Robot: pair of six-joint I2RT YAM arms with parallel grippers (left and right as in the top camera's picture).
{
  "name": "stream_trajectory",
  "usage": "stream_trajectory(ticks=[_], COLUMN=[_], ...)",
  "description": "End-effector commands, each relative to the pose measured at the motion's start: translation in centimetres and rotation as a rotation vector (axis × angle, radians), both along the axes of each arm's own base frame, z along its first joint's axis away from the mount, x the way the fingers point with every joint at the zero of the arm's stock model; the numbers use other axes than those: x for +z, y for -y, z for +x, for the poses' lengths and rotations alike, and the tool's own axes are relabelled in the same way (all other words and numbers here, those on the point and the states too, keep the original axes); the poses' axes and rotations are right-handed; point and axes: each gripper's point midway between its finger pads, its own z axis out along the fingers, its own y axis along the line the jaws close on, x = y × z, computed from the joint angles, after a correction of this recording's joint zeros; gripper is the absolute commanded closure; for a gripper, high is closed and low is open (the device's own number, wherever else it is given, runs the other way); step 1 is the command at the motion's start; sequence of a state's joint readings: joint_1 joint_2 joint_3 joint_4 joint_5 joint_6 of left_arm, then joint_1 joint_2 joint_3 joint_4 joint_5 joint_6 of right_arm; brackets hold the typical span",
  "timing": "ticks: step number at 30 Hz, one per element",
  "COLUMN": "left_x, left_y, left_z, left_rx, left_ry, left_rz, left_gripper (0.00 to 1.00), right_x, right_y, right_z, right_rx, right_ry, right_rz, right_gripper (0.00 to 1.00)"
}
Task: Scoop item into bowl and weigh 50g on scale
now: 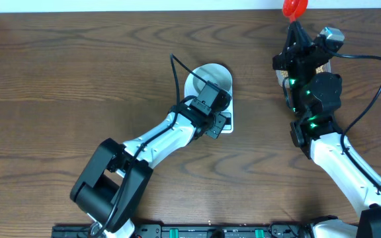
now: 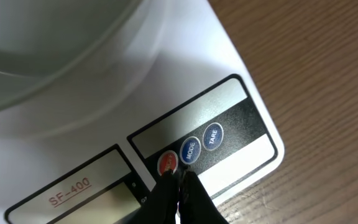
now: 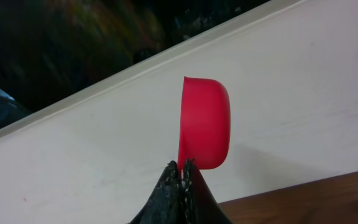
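On white scale (image 2: 191,68) | left gripper (image 2: 179,186) closed by red button (image 2: 167,163) | right gripper (image 3: 182,171) clamps scoop (image 3: 205,121)

1. The small round pale bowl (image 1: 211,78) sits on the white plastic digital scale (image 1: 228,125), near the middle of the brown wooden counter (image 1: 58,66).
2. The left tool (image 2: 179,185) is at the scale's front edge, by the round buttons (image 2: 190,150).
3. The right tool (image 3: 182,171) is at the counter's far right edge, gripping a red plastic scoop (image 1: 295,8), well apart from the scale.
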State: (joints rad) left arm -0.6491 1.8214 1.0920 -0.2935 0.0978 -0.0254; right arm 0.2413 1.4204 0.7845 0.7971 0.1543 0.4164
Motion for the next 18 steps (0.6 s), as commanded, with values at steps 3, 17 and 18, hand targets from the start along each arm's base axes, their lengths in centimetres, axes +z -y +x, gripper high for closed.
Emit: stream_trajectory(ticks=[3, 17, 18], left_x=[-1.61, -1.45, -1.45], left_y=[-0.28, -0.07, -0.07], left_z=[0.08, 0.62, 0.62], left_rx=[-0.002, -0.002, -0.002], left_ry=[-0.014, 0.007, 0.007], left_rz=[0.03, 0.018, 0.018], left_gripper=[0.93, 0.93, 0.93], right_x=[0.55, 0.52, 0.52], right_y=[0.36, 0.34, 0.34], right_z=[0.42, 0.42, 0.42], right_rx=[-0.02, -0.019, -0.019], right_ry=[0.012, 0.011, 0.011], right_rz=[-0.009, -0.009, -0.009], right_gripper=[0.99, 0.99, 0.99])
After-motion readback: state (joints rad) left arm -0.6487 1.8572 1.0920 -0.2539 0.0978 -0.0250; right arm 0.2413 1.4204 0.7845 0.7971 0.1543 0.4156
